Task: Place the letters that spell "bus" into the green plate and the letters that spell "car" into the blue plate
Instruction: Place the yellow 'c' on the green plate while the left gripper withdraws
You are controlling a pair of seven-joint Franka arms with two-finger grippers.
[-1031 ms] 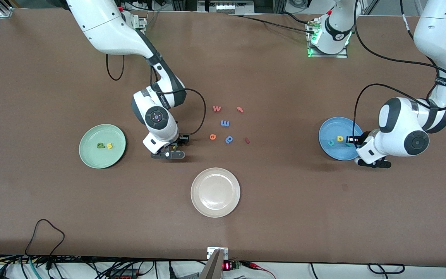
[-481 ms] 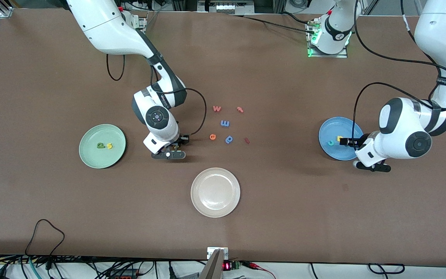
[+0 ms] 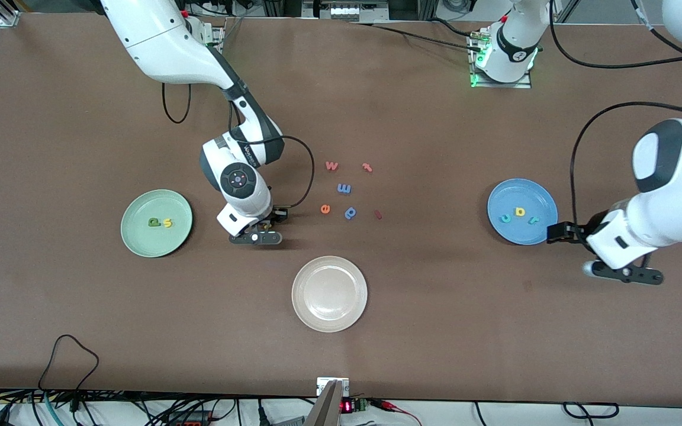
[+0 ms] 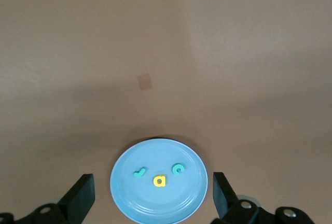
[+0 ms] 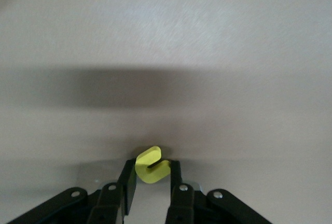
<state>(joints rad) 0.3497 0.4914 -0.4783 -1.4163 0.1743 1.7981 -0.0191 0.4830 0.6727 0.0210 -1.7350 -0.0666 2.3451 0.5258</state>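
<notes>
While clamped in the right pincer point(image 5: 149, 178) over bare table point(image 3: 436, 331) near the round mint-green plate point(image 3: 140, 242), yellow foam u point(image 5: 152, 165) outstanding; green b point(image 3: 154, 222), yellow s point(image 3: 167, 223) plated. Round blue plate point(image 4: 129, 203) complete: teal c point(image 4: 178, 169), yellow a point(image 4: 159, 181), teal r point(image 4: 138, 172). Left pincer point(image 4: 150, 198) spread, empty.

My right gripper point(image 5: 150, 180) is low and pinched closed, while my left gripper point(image 4: 150, 200) hangs raised with jaws wide.

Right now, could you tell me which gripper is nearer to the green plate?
Right. The right gripper, shut on the yellow u, is beside the green plate; the open left gripper is by the blue plate.
</notes>
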